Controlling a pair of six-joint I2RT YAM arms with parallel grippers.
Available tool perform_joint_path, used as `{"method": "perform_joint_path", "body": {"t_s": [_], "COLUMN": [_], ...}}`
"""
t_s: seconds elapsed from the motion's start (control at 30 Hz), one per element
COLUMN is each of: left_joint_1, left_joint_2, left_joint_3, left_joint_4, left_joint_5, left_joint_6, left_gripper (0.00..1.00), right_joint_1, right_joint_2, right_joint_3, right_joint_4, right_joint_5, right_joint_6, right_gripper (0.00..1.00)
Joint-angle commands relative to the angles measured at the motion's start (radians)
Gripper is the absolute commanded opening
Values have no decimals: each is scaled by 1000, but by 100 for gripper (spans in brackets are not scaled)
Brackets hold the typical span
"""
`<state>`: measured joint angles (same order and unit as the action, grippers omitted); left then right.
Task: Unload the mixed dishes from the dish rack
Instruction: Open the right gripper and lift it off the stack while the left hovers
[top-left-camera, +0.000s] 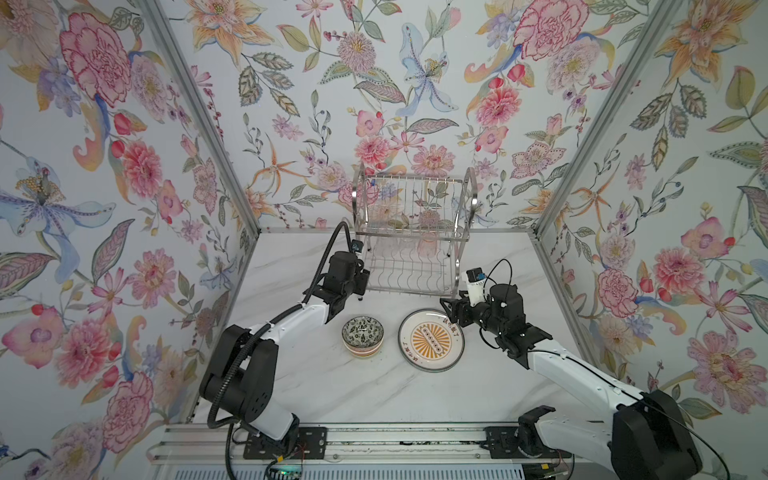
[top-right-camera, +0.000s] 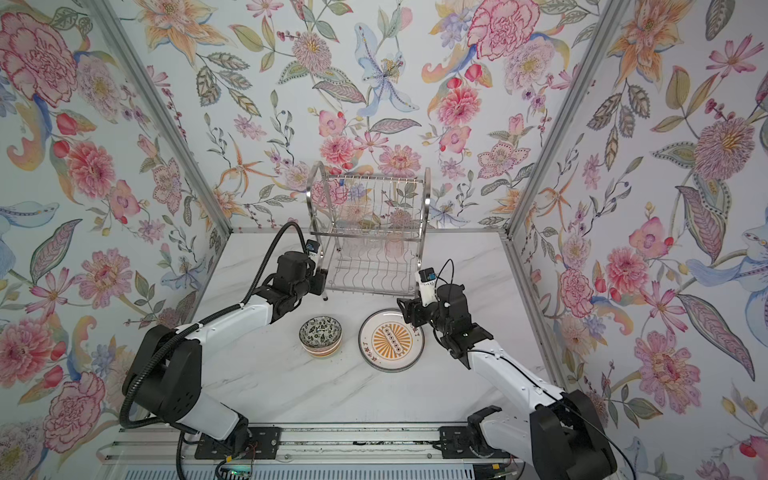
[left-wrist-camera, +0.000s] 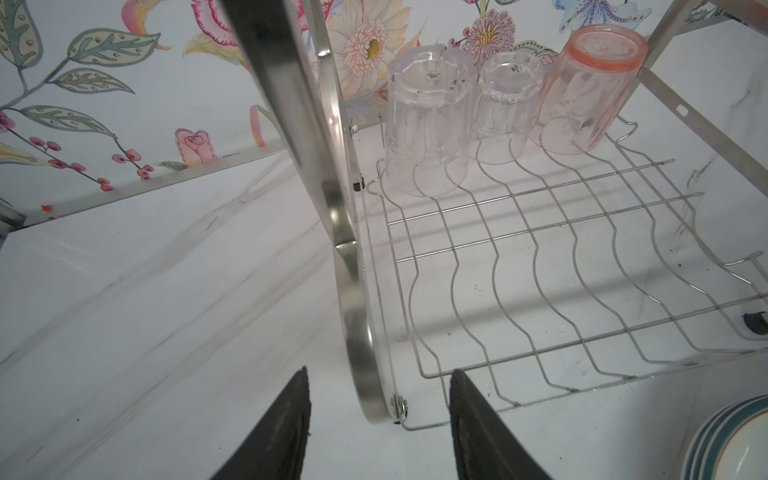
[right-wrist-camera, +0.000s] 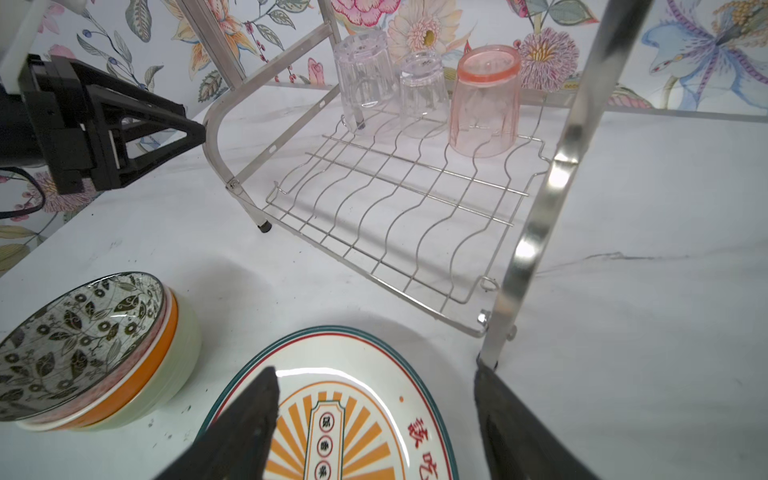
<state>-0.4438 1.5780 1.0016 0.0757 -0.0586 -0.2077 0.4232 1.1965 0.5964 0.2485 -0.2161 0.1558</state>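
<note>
White marble-look tabletop (top-left-camera: 332, 395) w/ grey veins fills the lower middle of both top views. A metal rail (top-left-camera: 374, 440) runs along the bottom edge, w/ both arm bases bolted to it.

Just up from there, centre frame, sit nested bowls (top-left-camera: 362, 336) (top-right-camera: 320, 336): black-patterned on top, then orange, then pale green. Right beside them but apart, a plate (top-left-camera: 430, 340) (top-right-camera: 390, 341) w/ orange sunburst and dark rim lies flat on the table.

The right pincer (right-wrist-camera: 376, 374) hovers over the plate's upper-right edge, fingers fairly wide, nothing btwn them. The left pincer (left-wrist-camera: 380, 370) is left of centre at the rack's near-left foot, fingers moderately apart and empty; can't tell if it touches the frame.

The steel wire rack (top-left-camera: 411, 232) (top-right-camera: 365, 232) stands upper-centre at the table's back. On its lower shelf, far side, three cups stand upside down in a row: tall clear cup (left-wrist-camera: 428, 124), small clear cup (left-wrist-camera: 505, 104), pink cup (left-wrist-camera: 586, 91) (right-wrist-camera: 484, 104).

Behind and on both sides is floral wallpaper (top-left-camera: 104, 166) w/ pink, orange and blue blooms on a pale ground, and metal posts (top-left-camera: 199, 112) at the corners.
</note>
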Motion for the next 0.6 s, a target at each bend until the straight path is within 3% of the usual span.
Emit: {"method": "perform_joint_path", "body": {"t_s": [0.0,0.23,0.37,0.57], "left_joint_1": [11,10,11,10], "left_joint_2": [1,-48,-62,-78], "left_joint_3": [-13,-52,-64,-72], "left_joint_4": [21,29,33,23], "left_joint_5": [17,20,35,52], "left_joint_6": [-22,-31,-32,-38], "left_gripper": [52,50,50,49], "right_joint_1": [-13,-84,-116,-147], "right_joint_2": [66,169,233,302], "right_joint_3": [0,11,54,98], "right_joint_4": [150,195,183,166], "right_joint_5": [-72,-114,-153,-172], "right_joint_6": [34,67,58,47], "right_gripper": [55,26,20,19]}}
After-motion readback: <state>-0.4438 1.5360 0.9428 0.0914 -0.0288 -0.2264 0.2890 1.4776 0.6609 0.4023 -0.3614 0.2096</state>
